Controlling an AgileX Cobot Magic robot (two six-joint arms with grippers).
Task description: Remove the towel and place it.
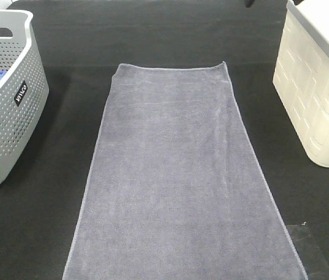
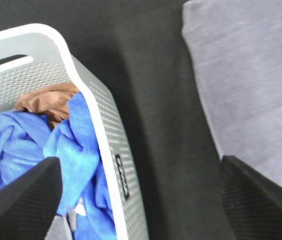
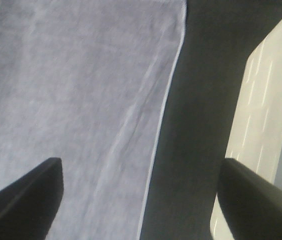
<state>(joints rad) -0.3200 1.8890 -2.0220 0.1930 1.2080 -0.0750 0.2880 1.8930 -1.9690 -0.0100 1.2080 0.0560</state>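
Observation:
The grey-lavender towel lies spread flat and lengthwise on the black table, its far hem near the table's middle and its near end past the front edge of the exterior view. My left gripper is open and empty, hovering above the bare table between the basket and the towel's left edge. My right gripper is open and empty, hovering above the towel's right hem. Only my right gripper's fingertips show in the exterior view, at its top edge.
A grey perforated basket stands at the left, holding a bright blue cloth and a brown cloth. A cream lidded bin stands at the right, also in the right wrist view.

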